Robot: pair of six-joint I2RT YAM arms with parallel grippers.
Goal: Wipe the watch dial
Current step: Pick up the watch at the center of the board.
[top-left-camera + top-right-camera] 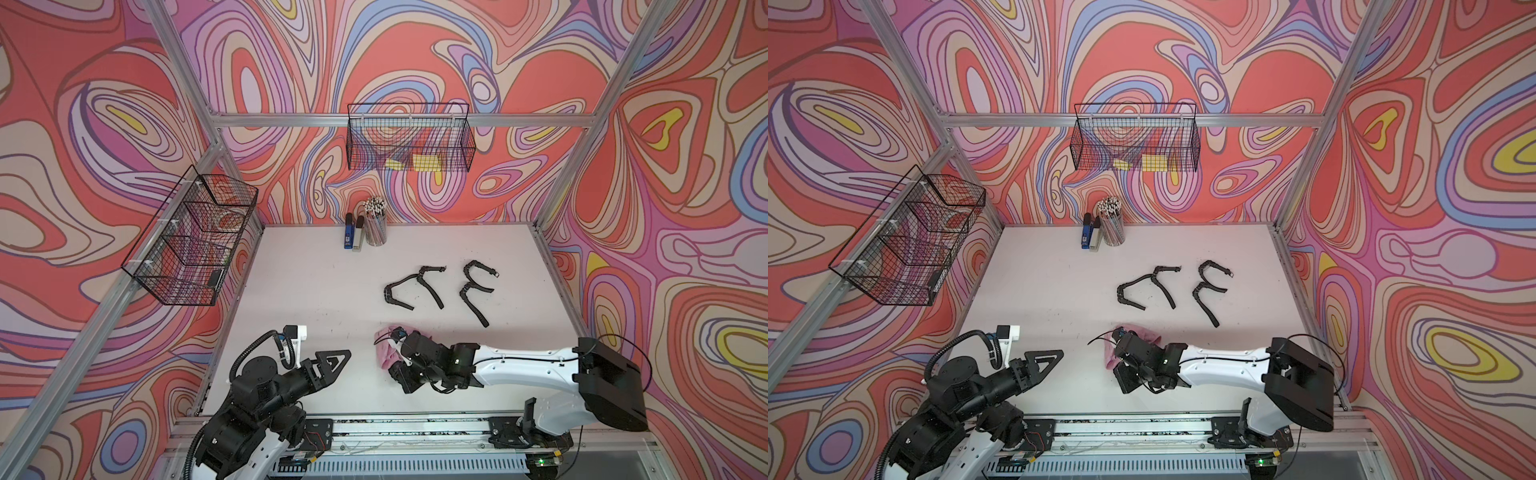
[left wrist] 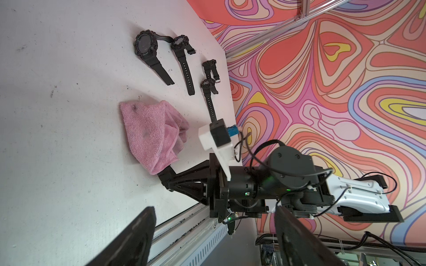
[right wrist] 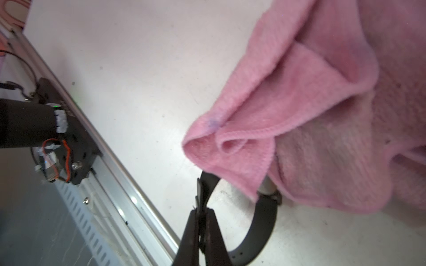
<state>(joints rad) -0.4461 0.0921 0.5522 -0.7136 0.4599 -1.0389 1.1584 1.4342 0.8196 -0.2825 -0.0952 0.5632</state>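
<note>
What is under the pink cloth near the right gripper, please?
A grey watch strap loops out from under the pink cloth, pinched by the right gripper. The cloth covers the dial, so it cannot be seen.

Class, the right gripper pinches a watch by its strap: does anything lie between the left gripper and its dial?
Yes: the pink cloth drapes over the watch's case end, hiding the dial. Only the grey strap shows, the right gripper shut on it. The open left gripper stands apart from the cloth.
</note>
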